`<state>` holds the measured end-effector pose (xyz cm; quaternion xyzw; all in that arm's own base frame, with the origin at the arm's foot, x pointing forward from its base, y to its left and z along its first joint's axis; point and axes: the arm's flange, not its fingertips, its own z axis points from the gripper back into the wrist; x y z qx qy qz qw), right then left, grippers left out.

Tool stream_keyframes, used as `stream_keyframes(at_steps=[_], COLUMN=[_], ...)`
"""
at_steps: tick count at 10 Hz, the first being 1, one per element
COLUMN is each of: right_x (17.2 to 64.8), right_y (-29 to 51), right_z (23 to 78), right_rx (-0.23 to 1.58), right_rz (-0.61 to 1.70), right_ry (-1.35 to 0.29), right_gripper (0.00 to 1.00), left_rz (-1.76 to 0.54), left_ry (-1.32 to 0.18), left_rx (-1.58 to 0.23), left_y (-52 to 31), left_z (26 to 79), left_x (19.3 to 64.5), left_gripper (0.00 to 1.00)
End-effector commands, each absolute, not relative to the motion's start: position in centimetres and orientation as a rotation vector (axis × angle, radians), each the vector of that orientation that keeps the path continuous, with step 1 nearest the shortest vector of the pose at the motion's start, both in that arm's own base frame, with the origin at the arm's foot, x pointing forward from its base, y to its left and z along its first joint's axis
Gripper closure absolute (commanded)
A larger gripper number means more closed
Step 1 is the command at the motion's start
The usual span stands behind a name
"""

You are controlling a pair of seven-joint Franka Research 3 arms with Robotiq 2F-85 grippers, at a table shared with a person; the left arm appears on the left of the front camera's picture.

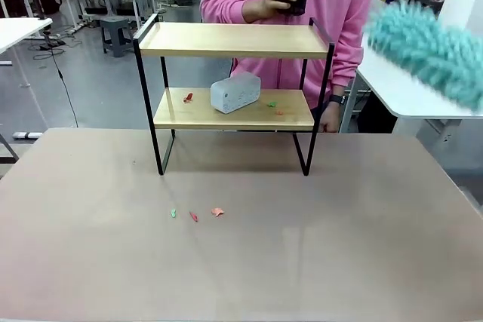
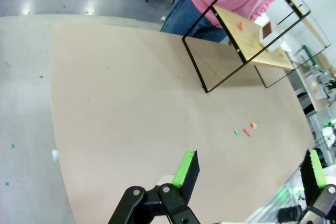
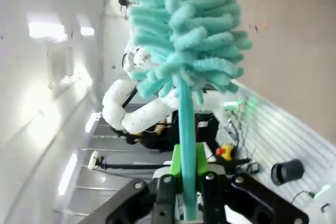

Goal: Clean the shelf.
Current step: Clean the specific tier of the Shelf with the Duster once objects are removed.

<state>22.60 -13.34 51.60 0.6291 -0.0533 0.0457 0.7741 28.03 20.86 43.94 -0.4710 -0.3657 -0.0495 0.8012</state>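
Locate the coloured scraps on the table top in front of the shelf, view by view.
Front view: scraps left of centre, nearer the camera than the shelf.
Left wrist view: right of centre, below the shelf's feet.
Right wrist view: tiny specks near the top right, right of the duster.
Shared landmark: the tan table top they lie on.

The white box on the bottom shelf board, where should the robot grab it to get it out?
Probably by its front and back faces, the open left gripper coming in level through the open left end of the shelf. The top board covers the white box, blocking a grab from above, and it looks too long to span.
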Motion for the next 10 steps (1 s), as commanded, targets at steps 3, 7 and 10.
stream_keyframes(at_steps=[3, 7, 10], right_x=[24.2, 21.0, 21.0], right_y=[-12.7, -12.7, -12.7], right_z=[45.5, 45.7, 45.7], right_rx=[1.371, 1.429, 1.429], right_rz=[0.006, 0.063, 0.063], right_ry=[0.28, 0.112, 0.112], right_gripper=[1.0, 1.0, 1.0], left_rz=[-0.116, -0.116, -0.116], left_ry=[-0.811, -0.811, -0.811], left_rx=[-1.021, -1.021, -1.021], left_y=[20.7, 20.7, 20.7], left_z=[43.9, 43.9, 43.9], left_x=[28.1, 28.1, 28.1], left_gripper=[0.0, 0.0, 0.0])
